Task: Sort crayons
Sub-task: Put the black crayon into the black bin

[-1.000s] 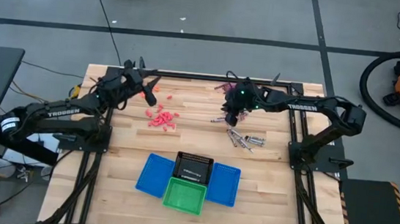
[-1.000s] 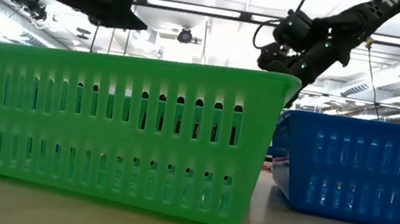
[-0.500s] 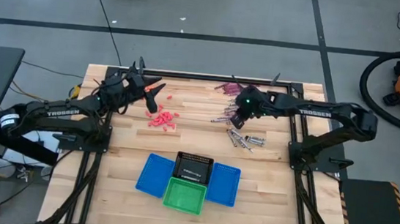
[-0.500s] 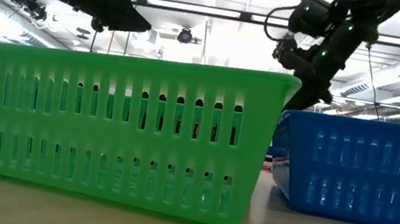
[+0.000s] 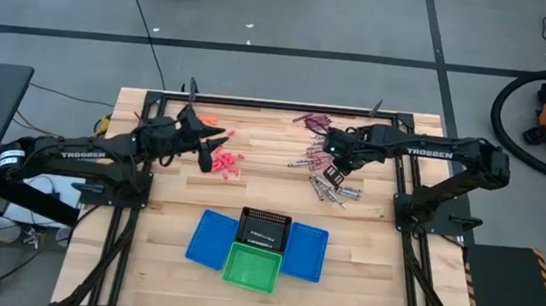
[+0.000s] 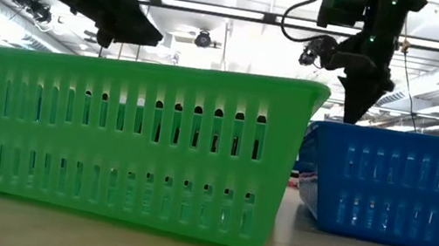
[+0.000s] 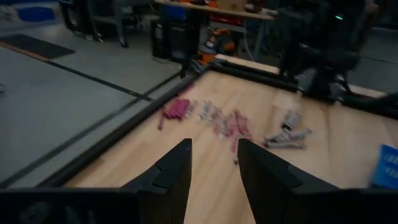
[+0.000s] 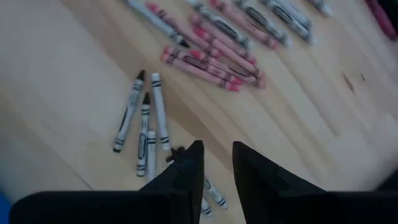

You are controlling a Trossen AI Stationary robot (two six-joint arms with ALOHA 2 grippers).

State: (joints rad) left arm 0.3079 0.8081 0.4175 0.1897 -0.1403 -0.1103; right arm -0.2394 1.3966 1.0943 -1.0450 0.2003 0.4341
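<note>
On the wooden bench (image 5: 365,242), both arms reach inward from the sides, "TROSSEN" in white on each.
Baskets near the front edge: blue basket (image 5: 208,239), black basket (image 5: 265,229), green basket (image 5: 251,267), second blue basket (image 5: 306,253), all touching in a cluster. No crayons visible in them from above.
Crayons lie on the far half in groups:
- reddish crayons (image 5: 224,162), loose pile, mixed headings, just under the left hand (image 5: 215,147).
- maroon crayons (image 5: 309,120) near the far rail.
- silvery-grey crayons (image 5: 335,190), roughly parallel, long axes diagonal.
- in the right wrist view, pink-wrapped crayons (image 8: 208,62) lie diagonal side by side; three white-wrapped ones (image 8: 142,118) near-parallel, dark tips away from the camera. Label print unreadable.
Left hand: fingers (image 7: 174,177) narrowly apart, empty.
Right hand (image 5: 331,169) above the grey group, fingers (image 8: 186,174) narrowly apart, empty.
</note>
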